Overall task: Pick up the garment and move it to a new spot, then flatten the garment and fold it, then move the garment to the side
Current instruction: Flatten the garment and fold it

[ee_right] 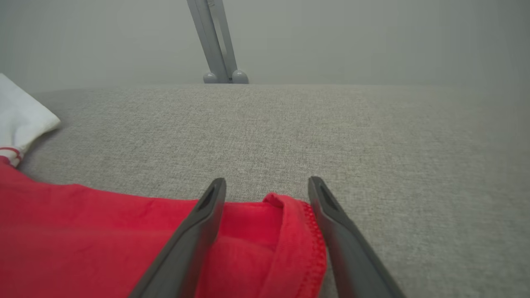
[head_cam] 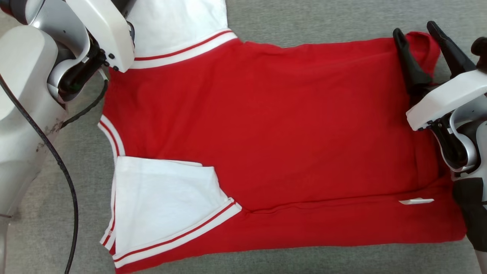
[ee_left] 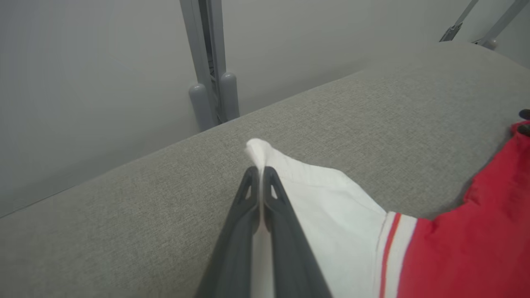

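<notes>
A red garment (head_cam: 274, 125) with white sleeves lies spread across the grey surface, its near sleeve (head_cam: 163, 201) folded in over the body. The far white sleeve (ee_left: 331, 207) is pinched at its edge by my left gripper (ee_left: 261, 171), which is shut on the cloth. In the head view that gripper's tips are out of frame beyond the top edge. My right gripper (ee_right: 267, 186) stands open over the garment's far right hem corner (ee_right: 290, 223), one finger on each side of the raised fold, also seen as the right gripper (head_cam: 418, 32) at the upper right.
The grey fabric-covered surface (head_cam: 342, 19) extends beyond the garment at the back and right. A grey metal post (ee_right: 215, 41) stands behind the surface's far edge. A black cable (head_cam: 57, 160) hangs along my left arm. A small white label (head_cam: 416, 201) shows near the hem.
</notes>
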`<state>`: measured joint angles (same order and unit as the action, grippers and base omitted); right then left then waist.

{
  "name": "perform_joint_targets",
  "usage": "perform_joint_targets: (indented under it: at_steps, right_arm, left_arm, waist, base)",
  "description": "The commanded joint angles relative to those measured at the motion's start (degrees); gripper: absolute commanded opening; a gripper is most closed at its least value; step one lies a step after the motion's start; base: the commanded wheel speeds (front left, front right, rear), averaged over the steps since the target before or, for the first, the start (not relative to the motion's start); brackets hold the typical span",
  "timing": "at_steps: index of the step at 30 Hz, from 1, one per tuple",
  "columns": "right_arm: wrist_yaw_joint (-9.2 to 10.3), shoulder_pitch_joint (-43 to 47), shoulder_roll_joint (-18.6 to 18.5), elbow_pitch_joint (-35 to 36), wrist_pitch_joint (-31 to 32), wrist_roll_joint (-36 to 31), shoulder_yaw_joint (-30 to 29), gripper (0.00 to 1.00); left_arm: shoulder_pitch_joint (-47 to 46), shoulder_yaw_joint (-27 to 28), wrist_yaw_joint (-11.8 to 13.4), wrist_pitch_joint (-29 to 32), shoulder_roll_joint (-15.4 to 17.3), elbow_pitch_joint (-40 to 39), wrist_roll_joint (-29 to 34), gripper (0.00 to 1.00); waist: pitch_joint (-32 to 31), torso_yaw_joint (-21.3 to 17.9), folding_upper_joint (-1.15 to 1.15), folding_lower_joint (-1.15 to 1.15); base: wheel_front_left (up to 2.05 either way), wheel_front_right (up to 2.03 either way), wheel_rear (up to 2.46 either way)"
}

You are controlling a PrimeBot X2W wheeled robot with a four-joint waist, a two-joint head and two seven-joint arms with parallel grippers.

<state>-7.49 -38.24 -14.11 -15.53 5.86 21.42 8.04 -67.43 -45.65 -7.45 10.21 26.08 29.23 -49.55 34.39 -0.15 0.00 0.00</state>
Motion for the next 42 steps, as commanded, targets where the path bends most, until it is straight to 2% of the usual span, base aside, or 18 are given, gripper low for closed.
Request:
perform_joint_targets:
  at_steps: [1,3,4,6,13,18,21,25,33,35,38,42]
  right_arm:
    - [-0.01,0.0,-0.7,-0.5,1.0,0.6,0.1,1.0]
    - [-0.01,0.8,-0.9,-1.7,3.3,0.9,-0.2,1.0]
    - [-0.01,0.8,-0.9,-1.7,4.1,1.2,-0.3,0.6]
    - [-0.01,0.9,-0.4,-1.4,4.8,1.9,-0.9,0.0]
    - [-0.01,1.3,-0.2,1.3,3.1,3.8,-3.0,0.0]
    - [-0.01,4.2,0.2,4.5,3.4,6.4,-4.8,0.0]
    - [-0.01,7.8,0.0,7.9,3.9,7.3,-6.5,0.0]
    - [-0.01,13.5,0.7,12.9,4.4,7.7,-8.2,0.0]
    - [-0.02,24.5,2.1,19.9,4.7,2.9,-11.6,0.0]
    - [-0.02,26.8,3.6,20.3,4.1,2.5,-11.9,0.0]
    - [0.0,29.3,5.0,19.6,3.1,1.0,-12.8,0.0]
    - [-0.01,31.0,6.9,17.9,1.5,1.1,-13.3,0.0]
  left_arm:
    - [-1.3,-0.8,0.0,-0.8,-0.1,0.1,-0.6,0.0]
    - [-2.0,-1.4,0.0,-1.7,0.0,0.4,-0.9,0.0]
    - [-2.2,-1.8,0.0,-2.0,0.1,0.5,-1.1,0.0]
    - [-2.4,-2.5,0.0,-2.5,0.4,0.9,-1.8,0.0]
    - [-0.7,-3.4,0.0,-5.5,2.5,-1.5,-4.6,0.0]
    - [3.4,-2.6,0.0,-7.9,5.2,-7.0,-7.2,0.0]
    - [7.7,-1.5,0.8,-10.3,7.6,-12.6,-8.4,0.0]
    - [15.3,-0.6,3.6,-13.8,11.5,-22.0,-9.2,0.0]
    - [30.6,-0.1,11.1,-18.4,18.9,-39.3,-10.5,0.0]
    - [34.5,-0.4,13.4,-19.0,20.4,-42.6,-11.2,0.0]
    - [39.6,-0.8,16.3,-19.9,21.7,-46.0,-12.6,0.0]
    - [45.1,-1.7,18.3,-20.5,22.0,-48.1,-15.0,0.0]
  waist:
    - [0.4,0.8,0.0,0.0]
    - [0.2,0.9,0.0,0.0]
    - [0.1,0.9,0.0,0.0]
    - [-0.4,0.6,0.0,0.0]
    - [-4.2,0.0,0.0,0.0]
    - [-6.3,0.6,0.0,0.0]
    - [-7.3,1.4,0.0,0.0]
    - [-8.2,2.5,0.0,0.0]
    - [-9.9,3.9,0.0,0.0]
    - [-10.3,3.8,0.0,0.0]
    - [-10.6,3.6,0.0,0.0]
    - [-10.8,3.5,0.0,0.0]
  base:
    - [0.0,0.0,0.0]
    - [0.0,0.0,0.0]
    - [0.0,0.0,0.0]
    - [0.0,0.0,0.0]
    - [0.0,0.0,0.0]
    - [0.0,0.0,0.0]
    - [0.0,0.0,0.0]
    - [0.0,0.0,0.0]
    - [0.0,0.0,0.0]
    - [0.0,0.0,0.0]
    - [0.0,0.0,0.0]
    - [0.0,0.0,0.0]
